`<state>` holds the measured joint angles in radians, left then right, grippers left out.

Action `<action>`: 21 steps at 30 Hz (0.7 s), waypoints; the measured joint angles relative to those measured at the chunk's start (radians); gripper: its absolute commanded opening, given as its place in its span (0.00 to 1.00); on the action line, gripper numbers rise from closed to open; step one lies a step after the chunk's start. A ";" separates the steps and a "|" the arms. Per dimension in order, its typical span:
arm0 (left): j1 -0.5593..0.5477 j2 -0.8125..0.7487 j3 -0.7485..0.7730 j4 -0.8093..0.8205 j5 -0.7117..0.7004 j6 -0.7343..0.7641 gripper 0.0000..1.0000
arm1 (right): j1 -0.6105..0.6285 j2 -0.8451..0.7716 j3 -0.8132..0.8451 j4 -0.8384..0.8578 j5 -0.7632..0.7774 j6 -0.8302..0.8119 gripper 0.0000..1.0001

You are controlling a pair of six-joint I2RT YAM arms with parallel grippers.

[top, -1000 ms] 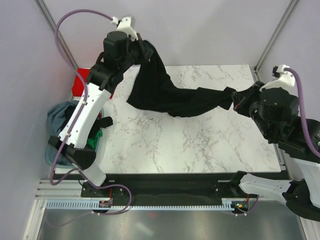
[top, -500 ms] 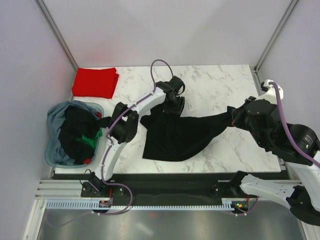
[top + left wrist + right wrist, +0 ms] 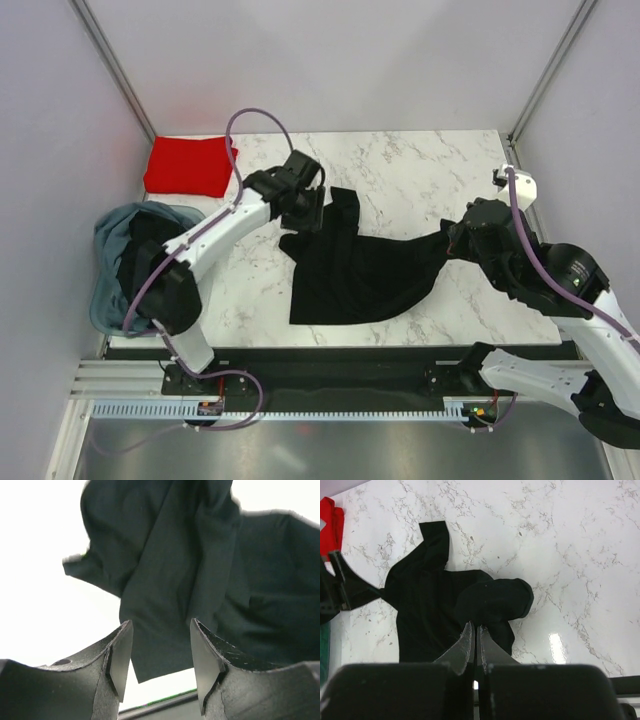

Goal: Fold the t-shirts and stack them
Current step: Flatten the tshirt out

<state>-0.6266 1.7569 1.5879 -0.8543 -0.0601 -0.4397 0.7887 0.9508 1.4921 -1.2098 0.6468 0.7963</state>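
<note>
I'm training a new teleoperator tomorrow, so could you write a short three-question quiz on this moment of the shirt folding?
1. True or false: the left gripper is clamped on the large black cloth t-shirt.
2. Where on the white marble table does the folded bright red cloth t-shirt lie? A) near right corner B) far left corner C) middle
3. Which gripper holds the black t-shirt?

Key:
1. False. Its jaws stand apart.
2. B.
3. The right gripper, shut on the shirt's right end.
</note>
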 measured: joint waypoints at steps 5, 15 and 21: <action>-0.024 -0.249 -0.346 0.069 0.019 -0.103 0.57 | 0.000 -0.015 -0.074 0.050 -0.009 -0.012 0.00; -0.210 -0.435 -0.809 0.137 0.046 -0.382 0.59 | 0.000 -0.040 -0.217 0.119 -0.067 -0.016 0.00; -0.218 -0.435 -0.888 0.223 0.043 -0.460 0.59 | 0.000 -0.058 -0.248 0.142 -0.076 -0.016 0.00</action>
<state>-0.8448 1.3220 0.7002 -0.6312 -0.0166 -0.8993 0.7887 0.8928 1.2438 -1.0676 0.5713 0.7807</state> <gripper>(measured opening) 0.590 0.010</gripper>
